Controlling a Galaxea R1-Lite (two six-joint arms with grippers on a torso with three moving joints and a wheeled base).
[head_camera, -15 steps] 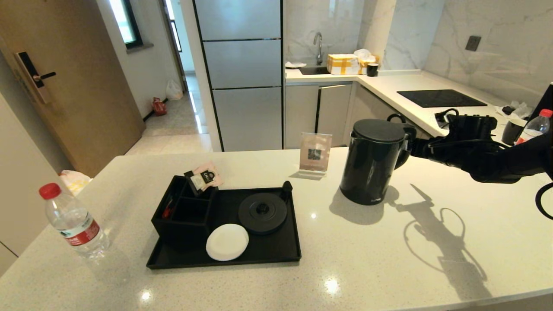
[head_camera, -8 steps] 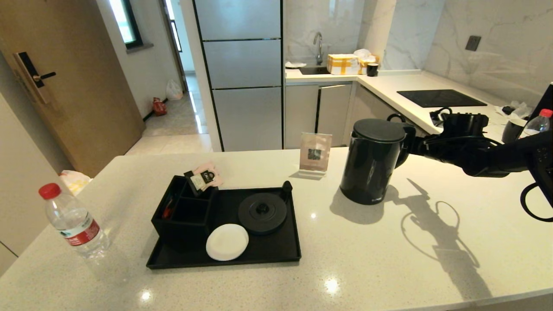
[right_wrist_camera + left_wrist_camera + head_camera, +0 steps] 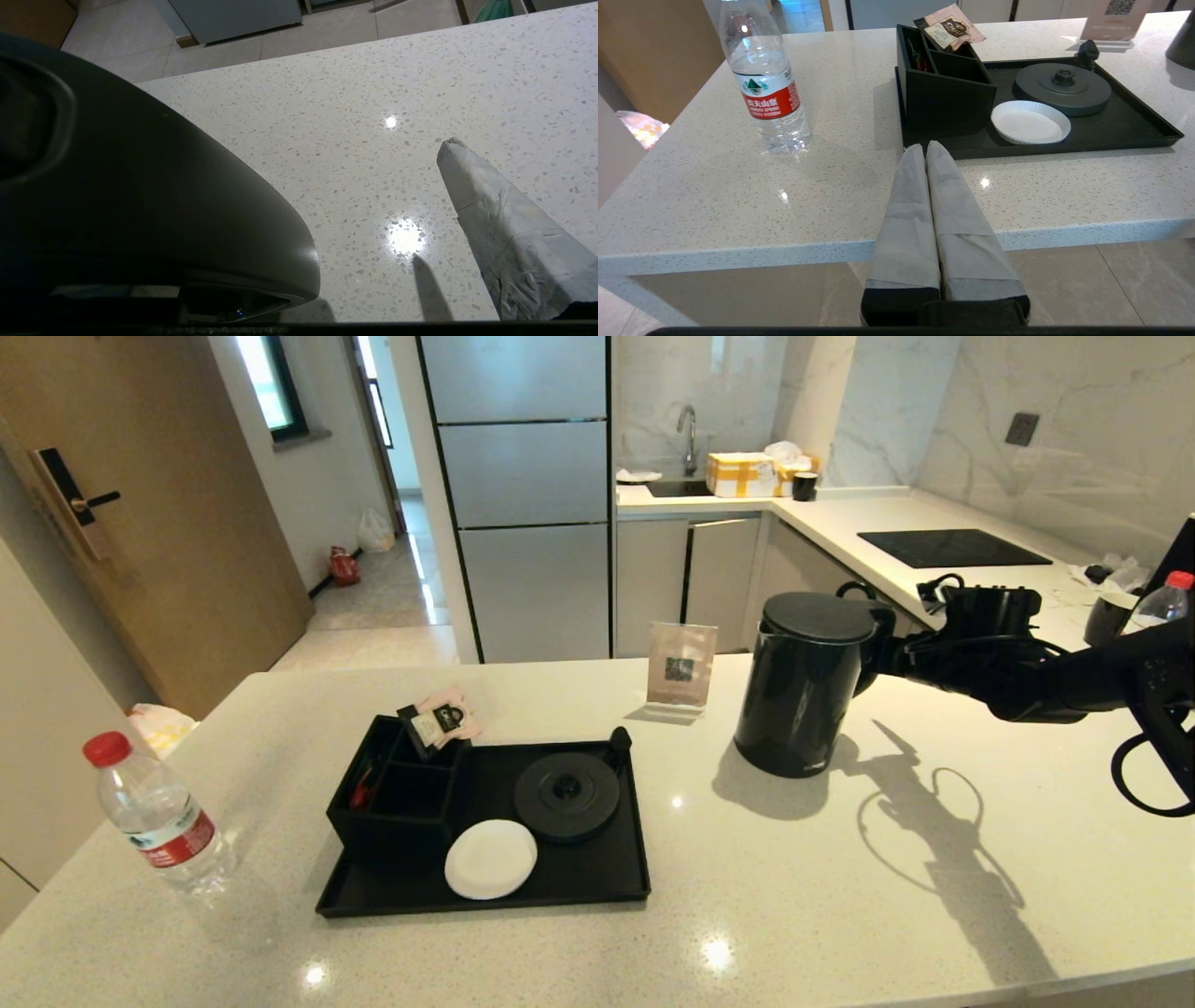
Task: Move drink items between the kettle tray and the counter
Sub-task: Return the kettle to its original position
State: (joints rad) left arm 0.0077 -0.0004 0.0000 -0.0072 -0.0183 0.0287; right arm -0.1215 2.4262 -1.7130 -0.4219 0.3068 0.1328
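Kettle stands on counter; right gripper, wide open, sits at its handle, gripping nothing.

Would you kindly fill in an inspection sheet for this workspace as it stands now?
Surface: pale speckled stone counter, glossy.
Job's things: tall matte black kettle upright on the counter, off the flat black tray; its round base bare; clear red-capped water bottle left of the tray.
Clutter: small acrylic sign; sachets in the tray's box.
Grippers: right gripper open at the kettle's handle; left gripper shut, parked at the counter's near edge.
Cables: black loop on right arm.
Surroundings: fridge, sink, hob.
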